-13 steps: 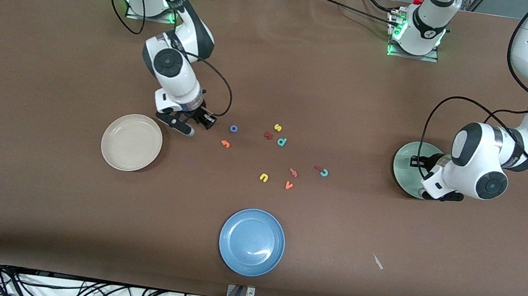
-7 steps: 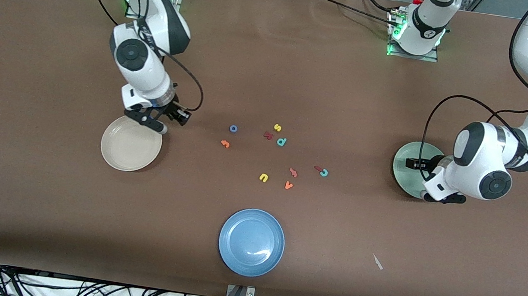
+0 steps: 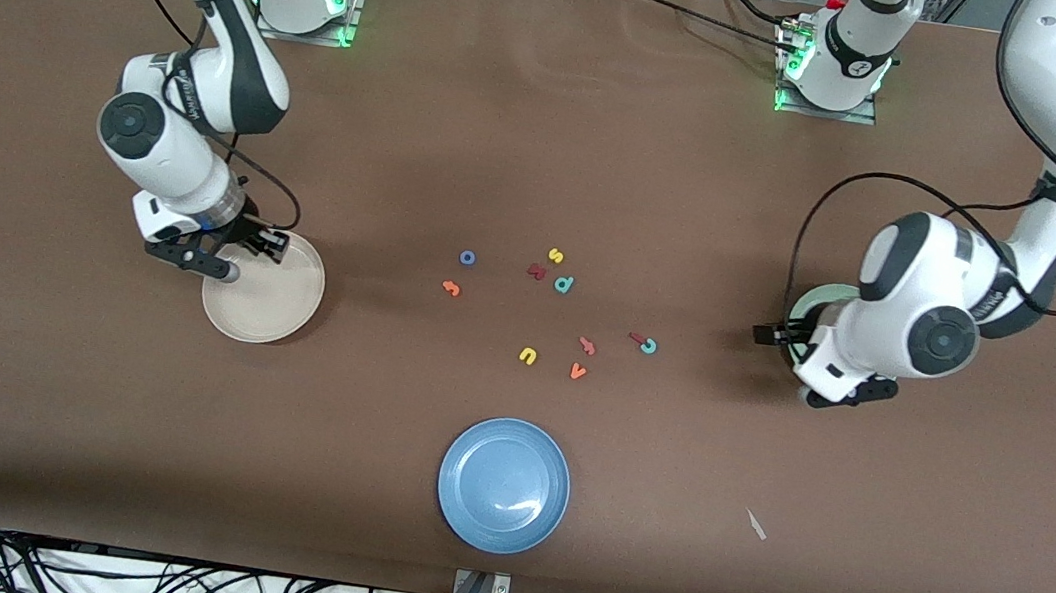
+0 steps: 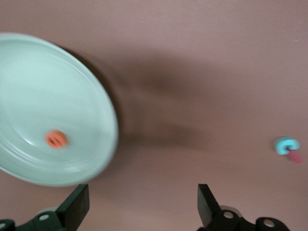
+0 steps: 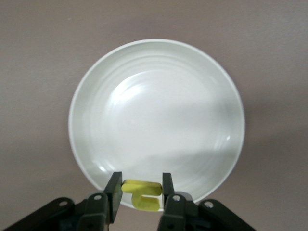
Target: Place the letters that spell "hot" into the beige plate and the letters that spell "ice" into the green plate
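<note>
My right gripper [image 3: 248, 259] hangs over the rim of the beige plate [image 3: 270, 305], shut on the yellow h [image 5: 142, 192]; the right wrist view shows the beige plate [image 5: 156, 110] bare below it. My left gripper [image 3: 788, 354] is open, over the table beside the green plate [image 3: 815, 297], which the arm mostly hides. In the left wrist view the orange e [image 4: 56, 139] lies in the green plate [image 4: 29, 86], with nothing between that gripper's fingers [image 4: 77, 204]. The blue o [image 3: 467, 257], orange t [image 3: 451, 288], teal c [image 3: 649, 347] and dark red i [image 3: 636, 337] lie mid-table.
A blue plate [image 3: 504, 484] sits nearest the front camera. Loose among the letters are a yellow s [image 3: 555, 256], teal p [image 3: 564, 284], chunky dark red letter [image 3: 536, 271], yellow u [image 3: 528, 356] and orange v [image 3: 577, 372]. A white scrap [image 3: 756, 524] lies toward the left arm's end.
The right gripper carried the yellow h from beside the blue o to over the beige plate's rim. The left gripper opened and drew off the green plate toward the table's middle.
</note>
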`<state>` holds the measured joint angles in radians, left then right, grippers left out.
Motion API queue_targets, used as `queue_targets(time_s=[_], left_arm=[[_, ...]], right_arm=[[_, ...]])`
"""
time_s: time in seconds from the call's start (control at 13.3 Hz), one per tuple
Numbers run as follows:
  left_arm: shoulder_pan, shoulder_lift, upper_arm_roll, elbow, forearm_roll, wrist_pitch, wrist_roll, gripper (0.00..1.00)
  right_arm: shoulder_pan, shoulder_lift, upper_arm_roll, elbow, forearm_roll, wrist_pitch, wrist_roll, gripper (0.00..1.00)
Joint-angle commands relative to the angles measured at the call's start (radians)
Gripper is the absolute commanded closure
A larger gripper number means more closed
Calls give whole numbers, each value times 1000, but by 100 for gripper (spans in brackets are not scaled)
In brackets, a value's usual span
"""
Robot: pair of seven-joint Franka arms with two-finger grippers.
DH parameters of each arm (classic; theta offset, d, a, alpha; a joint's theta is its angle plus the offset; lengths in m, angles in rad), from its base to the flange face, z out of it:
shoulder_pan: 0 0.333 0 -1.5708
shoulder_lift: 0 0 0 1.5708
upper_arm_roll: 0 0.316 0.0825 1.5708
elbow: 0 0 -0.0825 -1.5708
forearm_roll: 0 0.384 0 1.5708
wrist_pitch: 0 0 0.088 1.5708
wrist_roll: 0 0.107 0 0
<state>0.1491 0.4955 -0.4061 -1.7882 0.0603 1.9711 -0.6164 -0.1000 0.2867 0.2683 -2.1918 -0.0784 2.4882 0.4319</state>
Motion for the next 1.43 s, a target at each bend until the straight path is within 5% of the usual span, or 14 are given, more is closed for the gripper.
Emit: queue_targets(time_s=[0.0, 0.6, 0.98, 1.35], left_arm=[[-80, 46, -10, 46, -10, 69, -228, 1], [-175, 140, -5, 70, 6, 379, -752, 1], [-227, 198, 9, 67, 48, 396, -838, 1], [-252, 227, 9, 62, 121, 394, -841, 20]], right_arm=[[-12, 23, 15, -3, -14, 37, -7, 41], [92, 71, 19, 44, -7, 58, 227, 38], [215, 133, 20, 128, -15, 58, 425, 38], [351, 227, 19, 250, -56, 57, 667, 38]])
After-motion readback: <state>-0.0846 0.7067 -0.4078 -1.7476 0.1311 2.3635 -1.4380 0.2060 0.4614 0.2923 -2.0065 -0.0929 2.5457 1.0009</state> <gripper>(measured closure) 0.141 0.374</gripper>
